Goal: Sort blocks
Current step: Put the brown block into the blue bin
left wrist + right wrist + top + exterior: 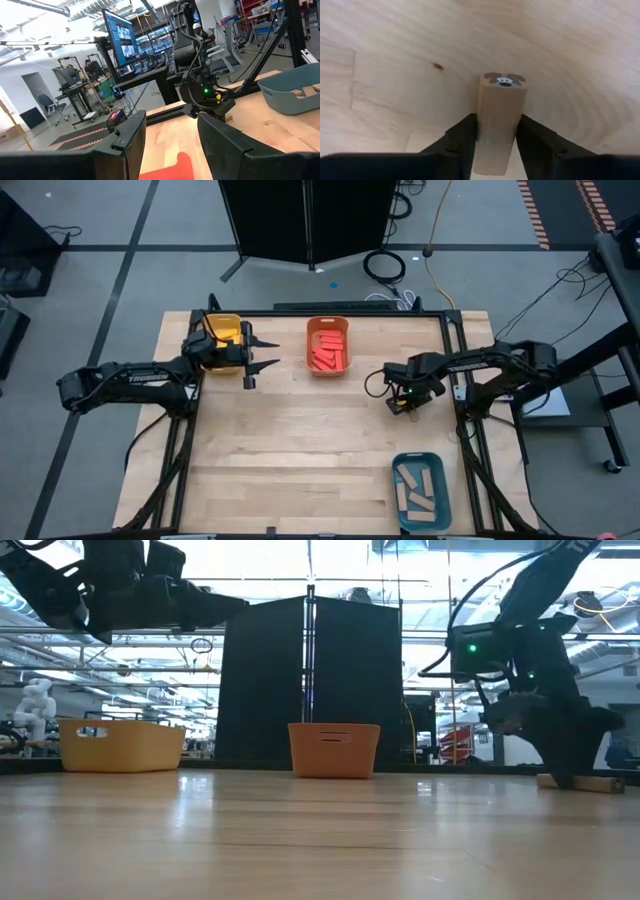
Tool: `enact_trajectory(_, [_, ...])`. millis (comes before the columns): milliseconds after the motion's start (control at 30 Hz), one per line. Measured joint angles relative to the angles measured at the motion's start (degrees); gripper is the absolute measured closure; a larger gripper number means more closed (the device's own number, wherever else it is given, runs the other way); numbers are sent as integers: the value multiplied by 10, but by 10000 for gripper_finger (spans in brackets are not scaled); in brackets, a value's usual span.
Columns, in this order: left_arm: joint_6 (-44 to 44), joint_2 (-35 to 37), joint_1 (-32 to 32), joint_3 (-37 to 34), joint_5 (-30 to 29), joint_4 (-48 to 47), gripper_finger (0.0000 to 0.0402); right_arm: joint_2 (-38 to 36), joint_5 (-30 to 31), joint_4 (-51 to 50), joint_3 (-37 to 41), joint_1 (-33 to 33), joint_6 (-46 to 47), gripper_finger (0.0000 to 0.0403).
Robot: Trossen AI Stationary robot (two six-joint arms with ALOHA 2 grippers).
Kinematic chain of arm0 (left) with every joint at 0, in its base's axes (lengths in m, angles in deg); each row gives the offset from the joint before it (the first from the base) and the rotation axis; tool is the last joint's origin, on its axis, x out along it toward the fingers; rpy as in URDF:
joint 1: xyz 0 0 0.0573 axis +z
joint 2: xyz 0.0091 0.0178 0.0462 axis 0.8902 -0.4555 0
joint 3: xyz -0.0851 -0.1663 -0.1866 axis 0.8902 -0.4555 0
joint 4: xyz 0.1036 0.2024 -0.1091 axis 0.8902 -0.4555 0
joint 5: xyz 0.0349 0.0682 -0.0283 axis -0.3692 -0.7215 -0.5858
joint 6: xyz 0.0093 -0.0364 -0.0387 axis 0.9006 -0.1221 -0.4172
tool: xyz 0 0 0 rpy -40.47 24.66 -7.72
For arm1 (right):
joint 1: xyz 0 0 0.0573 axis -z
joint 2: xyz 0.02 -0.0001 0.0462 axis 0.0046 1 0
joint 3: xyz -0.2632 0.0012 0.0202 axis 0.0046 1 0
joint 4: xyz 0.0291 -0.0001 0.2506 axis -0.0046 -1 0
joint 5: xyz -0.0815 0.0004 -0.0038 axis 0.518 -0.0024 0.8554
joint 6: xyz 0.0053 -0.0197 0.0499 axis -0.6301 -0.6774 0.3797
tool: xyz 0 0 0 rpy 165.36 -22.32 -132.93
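A tan wooden block lies flat on the table near its right side. It also shows in the low view as a tan bar. My right gripper points down at it, shut on it. My left gripper hovers open and empty above the table, beside the yellow bin. The orange bin holds red blocks. The teal bin holds tan blocks. My right gripper pinches the tan block's two long sides between its two fingers. The fingers come from above, pointing down, and lie across the block, toward one of its ends. The block lies flat with its underside on the table.
The yellow bin stands at the far left, the orange bin at the far middle, the teal bin at the near right. Bare tabletop spreads across the middle and near left. A black frame rail runs along the table's right edge.
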Motion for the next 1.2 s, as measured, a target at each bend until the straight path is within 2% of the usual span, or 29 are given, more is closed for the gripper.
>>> enact_trajectory(200, [0,0,0,0,2,2,226,2,-32,12,-49,0,-37,330])
enact_trajectory(367, [0,0,0,0,6,1,226,1,-97,7,-133,-23,-63,331])
enact_trajectory(500, [0,0,0,0,24,1,226,1,-157,-51,-206,-73,-13,320])
enact_trajectory(667, [0,0,0,0,30,0,226,1,-198,-132,-261,-175,139,317])
enact_trajectory(900, [-1,0,0,0,35,-2,226,1,-197,-136,-265,-335,440,315])
enact_trajectory(1000, [-10,0,0,0,49,-1,226,2,-193,-135,-265,-385,581,310])
enact_trajectory(1200, [-42,0,0,0,65,21,226,2,-181,-135,-265,-460,747,300])
